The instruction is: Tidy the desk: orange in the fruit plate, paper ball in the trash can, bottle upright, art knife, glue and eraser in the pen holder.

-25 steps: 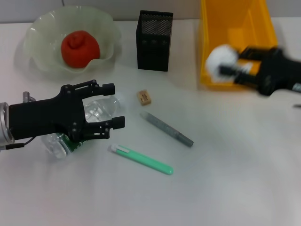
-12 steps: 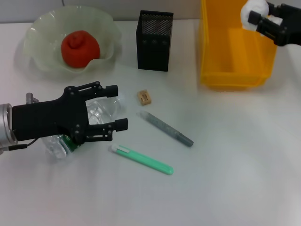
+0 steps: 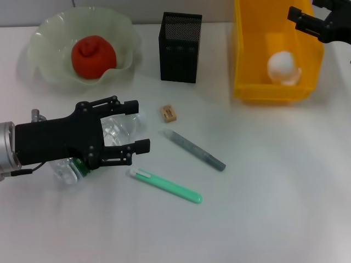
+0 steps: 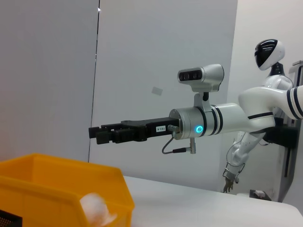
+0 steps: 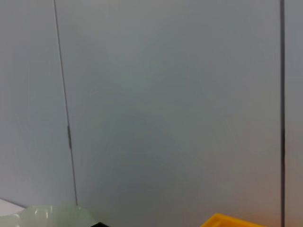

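The paper ball [image 3: 282,66] lies inside the yellow trash can [image 3: 249,55], also seen as the white paper ball [image 4: 97,210] in the trash can [image 4: 61,184]. My right gripper [image 3: 304,8] hovers open above the can's far right corner. The orange [image 3: 93,56] rests in the fruit plate [image 3: 41,41]. The bottle [image 3: 118,129] lies on its side, and my left gripper [image 3: 140,125] is open well above it. The eraser [image 3: 168,113] lies beside a grey stick [image 3: 193,149] and a green stick [image 3: 167,185]; which is art knife or glue is unclear. The pen holder [image 3: 180,46] stands upright.
The pen holder stands between the fruit plate and the trash can at the back. In the left wrist view, the right arm [image 4: 208,125] reaches out over the can. White tabletop [image 3: 274,192] spreads to the front right.
My right gripper opened and let go of the paper ball, which dropped into the trash can. The left gripper crept slightly right over the bottle.
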